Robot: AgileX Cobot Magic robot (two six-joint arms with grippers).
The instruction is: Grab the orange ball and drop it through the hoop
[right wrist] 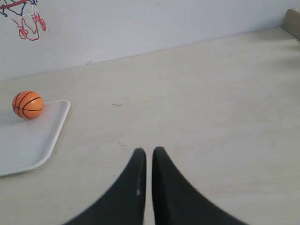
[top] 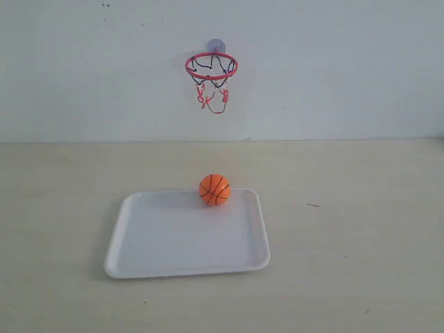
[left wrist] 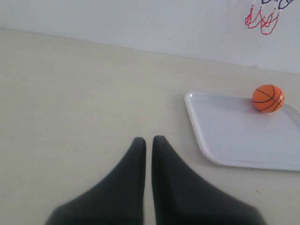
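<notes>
The orange ball [top: 214, 189] with black seams rests at the far edge of a white tray [top: 173, 239]. High on the wall behind it hangs the hoop [top: 211, 66], red ring with a dark-and-red net under a suction cup. Neither arm shows in the exterior view. In the left wrist view the ball [left wrist: 267, 98] lies far from my left gripper [left wrist: 148, 140], which is shut with nothing held. The right wrist view shows the ball [right wrist: 27, 104] far from my right gripper [right wrist: 148, 152], also shut and empty. Both grippers hover over bare tabletop.
The pale wooden table [top: 361, 222] meets a white wall at the back. Part of the net [left wrist: 263, 16] shows in the left wrist view, and the net [right wrist: 26, 21] also in the right wrist view. A brown block [right wrist: 293, 22] sits at the table's far corner.
</notes>
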